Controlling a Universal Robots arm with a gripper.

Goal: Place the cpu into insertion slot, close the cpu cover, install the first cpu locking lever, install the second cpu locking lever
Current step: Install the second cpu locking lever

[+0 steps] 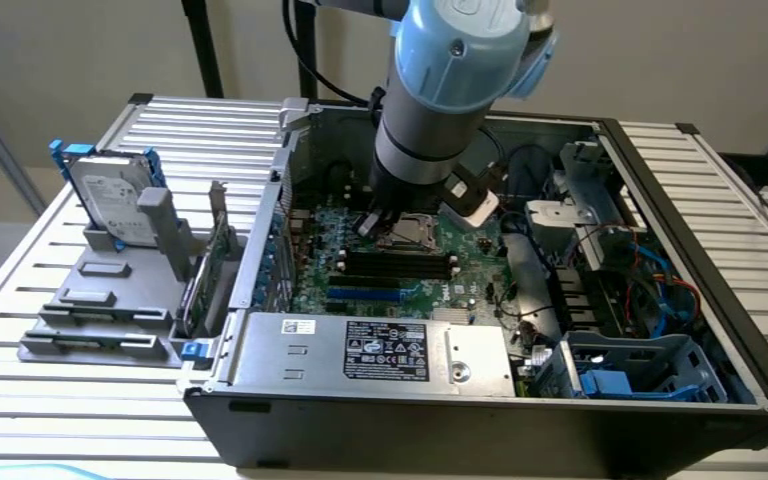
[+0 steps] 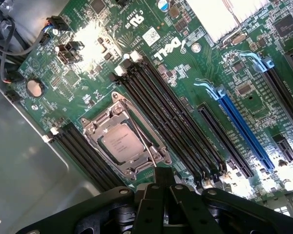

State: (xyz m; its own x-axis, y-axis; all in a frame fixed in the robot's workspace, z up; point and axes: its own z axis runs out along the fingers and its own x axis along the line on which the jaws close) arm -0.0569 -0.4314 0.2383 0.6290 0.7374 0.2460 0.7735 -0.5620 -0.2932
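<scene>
Tray [image 1: 104,300] of grey plastic sits at the exterior view's left on the slatted metal table [image 1: 37,390], a hard drive [image 1: 111,200] in blue rails standing upright in it. Beside it, toward the exterior view's right, lies the open computer case [image 1: 491,430] with the power supply [image 1: 371,350] along its near edge and the green motherboard [image 1: 411,265] behind that. Arm [image 1: 444,90] comes down from above over the board's middle; gripper [image 1: 387,222] hangs just over the socket area, jaws closed, nothing held between them. Further toward the exterior view's right: bundled cables and a blue-grey drive cage [image 1: 638,370].

Wrist view: cpu [image 2: 121,144] lies flat in the insertion slot [image 2: 150,155], silvery top showing. The cpu cover [image 2: 124,141] is down over it, its frame around the chip's edges, chip visible through the window. A thin wire lever [image 2: 141,136] runs across the cover's side near the memory slots [image 2: 171,122]; whether it is latched I cannot tell. Closed fingertips [image 2: 162,181] sit just off the socket's corner. Long black memory slots flank the socket on both sides; a blue expansion slot [image 2: 244,131] lies well apart.
</scene>
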